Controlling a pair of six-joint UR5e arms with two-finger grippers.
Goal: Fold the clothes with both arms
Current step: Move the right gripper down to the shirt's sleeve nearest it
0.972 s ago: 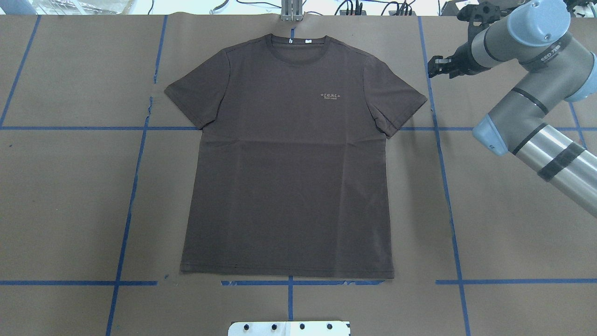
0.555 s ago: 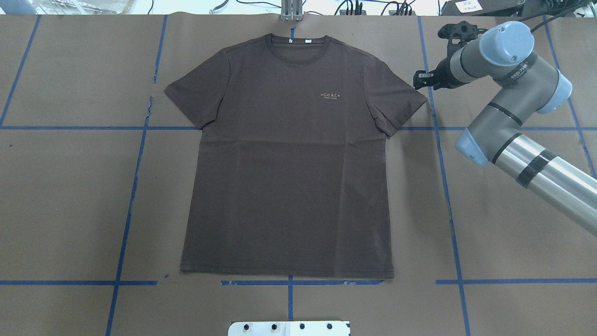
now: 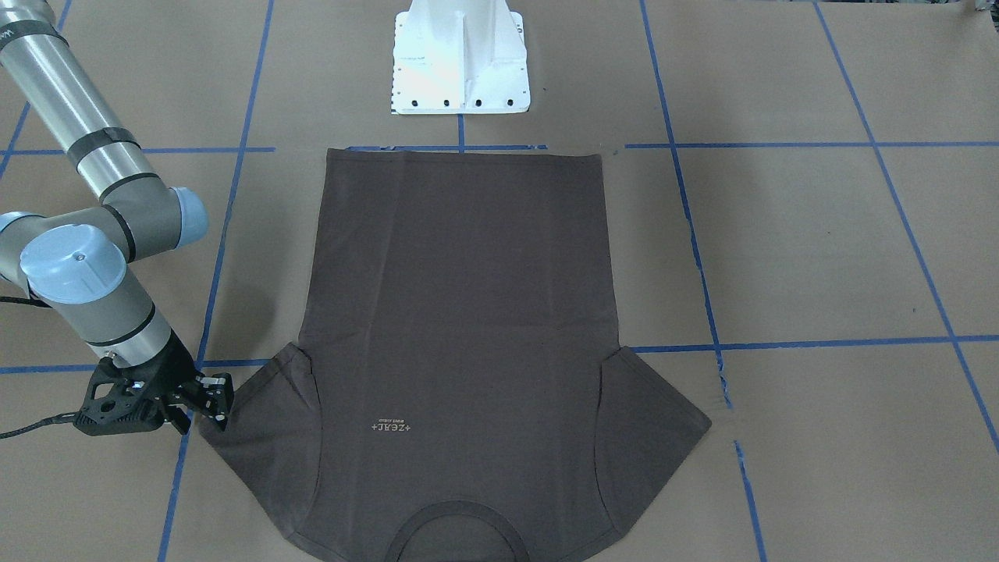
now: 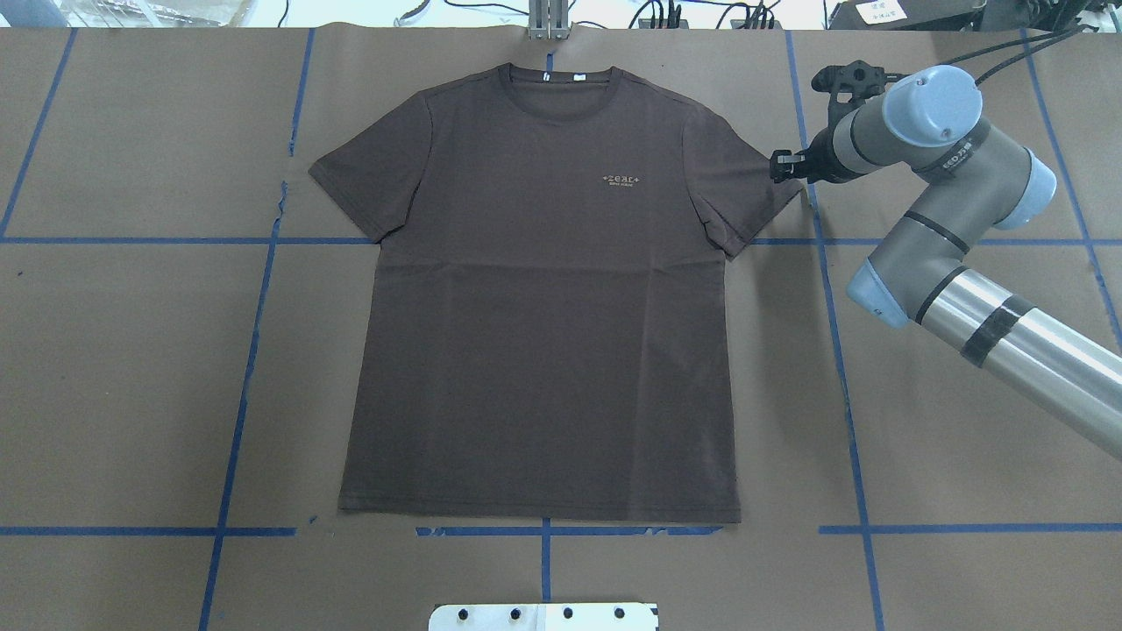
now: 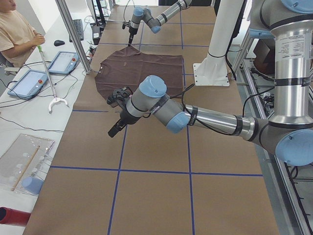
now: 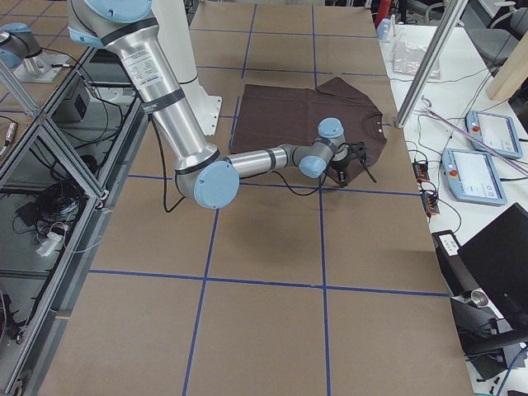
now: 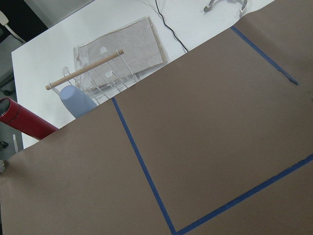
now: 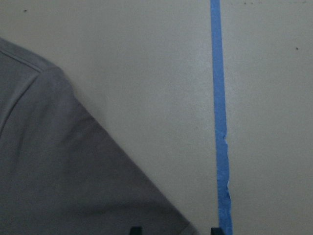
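The dark brown-grey T-shirt [image 4: 543, 307] lies flat, front up, with its collar at the table's far edge; it also shows front-facing [image 3: 460, 312]. My right gripper [image 4: 783, 166] hangs open just off the tip of the sleeve on the robot's right side, low over the paper [image 3: 215, 402]. Its wrist view shows that sleeve's edge [image 8: 58, 171] and a dark fingertip [image 8: 136, 230] at the bottom border. My left gripper [image 5: 113, 132] appears only in the exterior left view, raised over bare paper well away from the shirt; I cannot tell whether it is open or shut.
Blue tape lines [image 4: 837, 350] grid the brown paper. The white base mount [image 3: 460, 58] stands past the shirt's hem. Past the table's far edge lie a red cylinder [image 7: 24, 122], a plastic pouch [image 7: 117, 49] and tablets [image 5: 29, 81]; a person [image 5: 14, 34] sits there.
The right arm has swung in toward the shirt, carrying its gripper left and down from beside the tape line to the sleeve tip. The shirt has not moved.
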